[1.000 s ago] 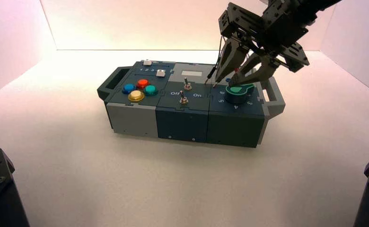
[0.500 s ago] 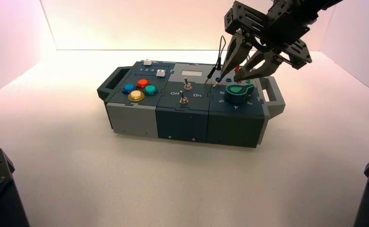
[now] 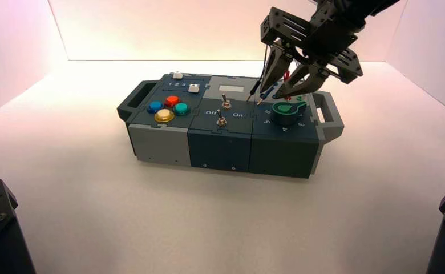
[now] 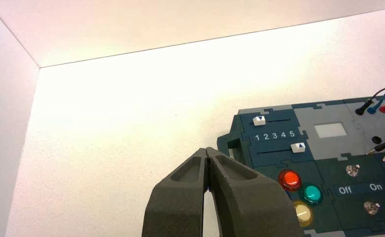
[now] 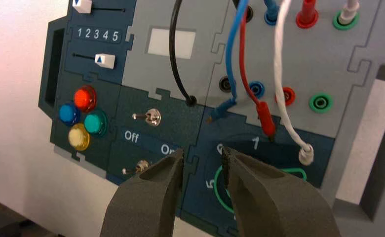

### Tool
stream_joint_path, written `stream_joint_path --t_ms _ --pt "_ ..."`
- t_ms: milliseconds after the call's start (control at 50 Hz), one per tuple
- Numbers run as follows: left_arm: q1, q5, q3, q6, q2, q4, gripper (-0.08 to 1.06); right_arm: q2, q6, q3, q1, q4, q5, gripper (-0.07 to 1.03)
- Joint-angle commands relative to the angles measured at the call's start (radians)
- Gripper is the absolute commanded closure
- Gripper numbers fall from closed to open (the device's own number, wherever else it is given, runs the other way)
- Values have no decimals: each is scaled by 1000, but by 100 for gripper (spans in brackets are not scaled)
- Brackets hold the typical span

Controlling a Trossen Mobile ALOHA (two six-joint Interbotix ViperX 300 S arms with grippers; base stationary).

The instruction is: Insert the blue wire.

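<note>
The right gripper (image 5: 203, 152), spread, has just swung left toward the blue wire (image 5: 229, 59), loose near the blue socket (image 5: 256, 89), so pinching probably comes next; the closed left gripper (image 4: 206, 149) waits left of the box (image 3: 219, 149).

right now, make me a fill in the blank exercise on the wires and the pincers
The loose plug pointing at the switch panel beside the black one is ____. The right pincer hovers over the box, its jaws ____. The left pincer waits beside the box, its jaws ____. The screen is ____.

Missing words: blue; open; shut; white
</note>
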Motion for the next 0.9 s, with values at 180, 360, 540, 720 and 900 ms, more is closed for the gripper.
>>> stream_joint_path --t_ms 180,360,540,720,900 --pt "-6 -14 -41 0 3 -2 101 34 0 -38 -9 -2 -12 54" --pt "-8 -17 -41 -2 2 -2 101 46 -3 -38 -34 -5 -15 54" --pt "-9 -21 -43 0 2 -2 101 46 -5 -40 -61 -12 -17 54" --pt "-11 -28 -44 -2 2 -2 101 49 -6 -51 -67 -15 -20 54" --pt "-11 -28 -44 -2 2 -2 101 58 -5 -72 -67 -15 -20 54"
